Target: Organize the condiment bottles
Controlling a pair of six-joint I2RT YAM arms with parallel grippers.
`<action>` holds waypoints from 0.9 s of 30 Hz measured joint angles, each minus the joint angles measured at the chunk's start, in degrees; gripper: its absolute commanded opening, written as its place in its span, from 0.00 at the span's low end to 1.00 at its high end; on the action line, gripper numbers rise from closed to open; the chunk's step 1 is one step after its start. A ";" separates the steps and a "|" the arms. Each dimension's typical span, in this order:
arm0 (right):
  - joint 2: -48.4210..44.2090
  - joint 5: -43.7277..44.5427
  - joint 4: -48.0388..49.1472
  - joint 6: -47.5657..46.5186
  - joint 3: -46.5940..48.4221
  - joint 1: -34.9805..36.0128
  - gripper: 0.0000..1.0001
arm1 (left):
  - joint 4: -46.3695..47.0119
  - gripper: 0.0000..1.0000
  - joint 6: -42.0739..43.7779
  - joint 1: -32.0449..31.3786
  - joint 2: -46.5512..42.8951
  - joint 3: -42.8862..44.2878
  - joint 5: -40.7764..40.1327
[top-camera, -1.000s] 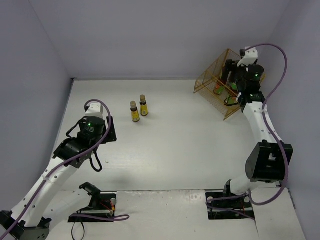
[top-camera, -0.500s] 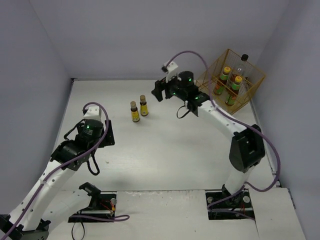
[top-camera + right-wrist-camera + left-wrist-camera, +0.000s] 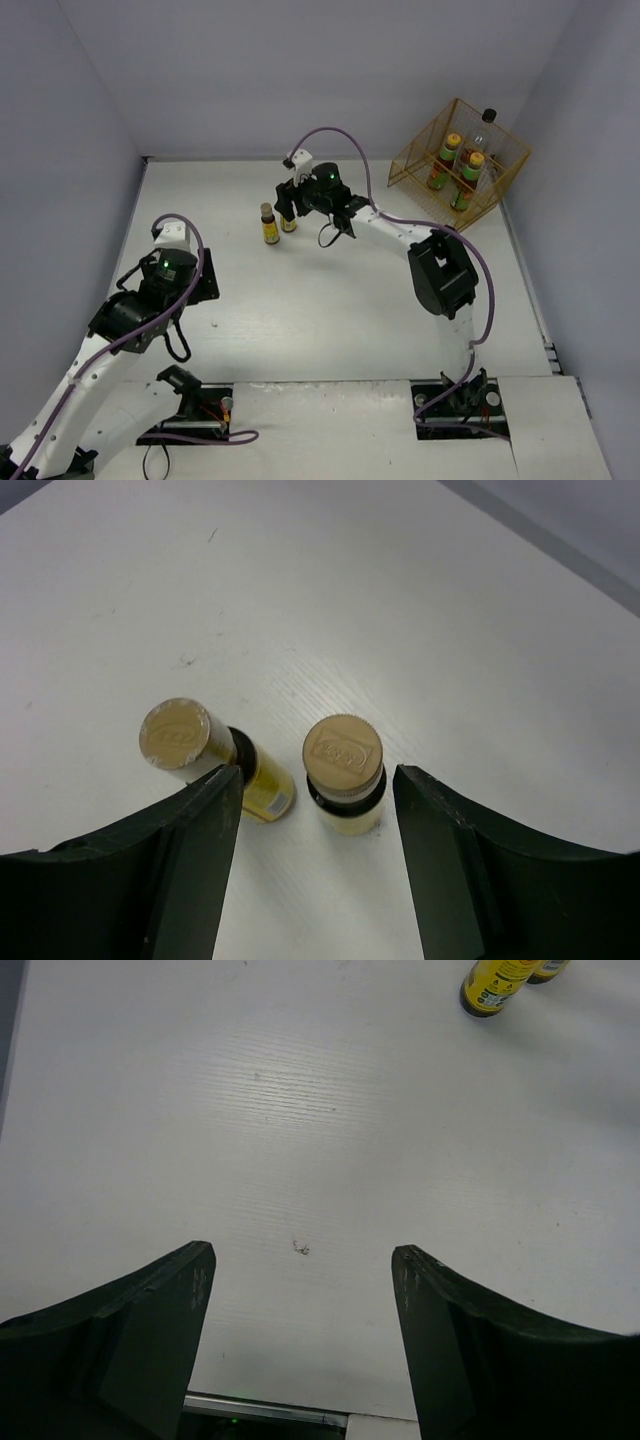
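Two short brown yellow-labelled bottles stand side by side on the white table; the left one (image 3: 269,226) shows whole and the right one (image 3: 288,226) is partly under my right gripper (image 3: 288,210). In the right wrist view my right gripper (image 3: 315,777) is open, with the right bottle (image 3: 343,757) between its fingers and apart from both. The left bottle (image 3: 176,734) is just outside the left finger. Two dark red yellow-capped bottles (image 3: 446,160) (image 3: 469,176) and the clear black-capped bottle (image 3: 486,127) stand in the wire basket (image 3: 412,163). My left gripper (image 3: 196,282) (image 3: 303,1250) is open and empty over bare table.
The yellow wire basket stands at the back right against the wall. Grey walls close the table on the left, back and right. In the left wrist view the two brown bottles (image 3: 495,982) are far off at the top right edge.
My right arm has swung from the basket leftward across the back of the table to the two brown bottles. My left arm has drawn back toward the near left.
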 measured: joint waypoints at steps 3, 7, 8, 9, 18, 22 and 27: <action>1.20 0.74 1.57 0.00 0.98 0.00 0.60 | -1.16 0.71 -0.42 0.00 -0.79 0.07 -0.52; 2.97 1.27 3.04 0.20 2.21 0.00 0.51 | -2.14 0.71 -0.59 0.00 -1.31 0.17 -1.33; 3.80 1.40 3.43 0.22 2.67 0.00 0.47 | -2.29 0.71 -0.59 0.00 -1.40 0.22 -1.53; 4.24 1.44 3.43 0.22 2.84 0.00 0.44 | -2.54 0.71 -0.61 0.00 -1.44 0.33 -1.68; 5.86 2.08 3.50 0.13 3.23 -0.44 0.02 | -2.84 0.71 -0.63 0.00 -1.20 0.48 -2.51; 5.60 2.21 3.08 -0.04 3.23 -1.18 0.00 | -2.58 0.71 -0.59 0.00 -0.74 0.50 -2.51; 2.58 2.93 0.26 -1.20 3.23 -5.81 0.00 | -1.46 0.71 -0.57 0.00 0.24 0.50 -2.49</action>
